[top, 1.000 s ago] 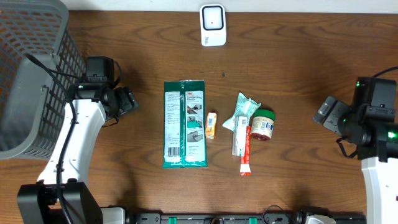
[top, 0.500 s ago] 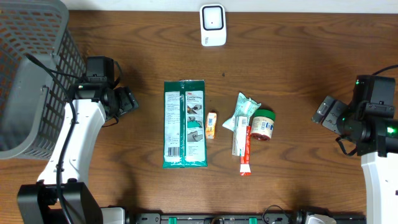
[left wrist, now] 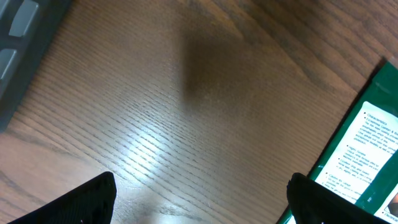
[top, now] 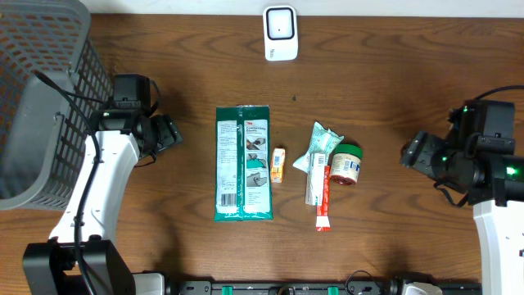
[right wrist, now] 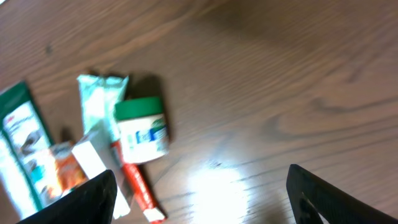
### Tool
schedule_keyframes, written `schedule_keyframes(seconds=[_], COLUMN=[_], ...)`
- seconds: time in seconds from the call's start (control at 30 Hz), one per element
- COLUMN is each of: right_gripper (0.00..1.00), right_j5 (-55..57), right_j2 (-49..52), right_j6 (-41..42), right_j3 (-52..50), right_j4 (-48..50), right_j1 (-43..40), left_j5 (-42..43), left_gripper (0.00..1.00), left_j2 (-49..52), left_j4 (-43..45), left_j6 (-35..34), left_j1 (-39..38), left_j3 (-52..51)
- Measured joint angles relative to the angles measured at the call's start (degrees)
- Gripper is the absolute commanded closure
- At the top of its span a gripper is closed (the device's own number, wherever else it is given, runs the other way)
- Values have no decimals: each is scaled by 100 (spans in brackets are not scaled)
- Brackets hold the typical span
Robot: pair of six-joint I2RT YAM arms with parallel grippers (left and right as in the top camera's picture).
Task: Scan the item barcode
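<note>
1. Right gripper (top: pixel 413 153): jaws wide apart, nothing held, well right of the jar (top: pixel 347 164). Left gripper (top: pixel 168 131): also wide and empty, over bare wood left of the wipes pack (top: pixel 243 162).
2. Step, by my reading: reach for an item. The jar is nearest; straddle its round body and close below the lid.
3. Next, turn its label toward the scanner (top: pixel 279 33) at the far edge.
4. Jar: rigid cylinder, green lid, apparently on its side. Tube (top: pixel 323 197): soft. Pack: flat glossy film.
</note>
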Motion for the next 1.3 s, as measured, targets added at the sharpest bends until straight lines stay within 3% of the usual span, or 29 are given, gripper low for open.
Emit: schedule_keyframes(seconds=[0.3, 0.67, 1.07, 1.3], right_gripper=[26, 24, 27, 32], right_j5=[-835, -1021, -315, -33], right_j2=[0, 31, 111, 745], right_j6=[-42, 350, 1235, 1526], right_j3=[-686, -2328, -2894, -2894], right_j4=[409, 2308, 3069, 3368], right_j1=[688, 2441, 3650, 4096], left_j5=[2, 2, 2, 2], left_gripper=[11, 11, 11, 11], left_j2=[0, 0, 0, 0], left_j4=[2, 2, 2, 0], left_j6=[0, 0, 0, 0], left_j1=[0, 0, 0, 0], left_j3=[0, 0, -2, -2])
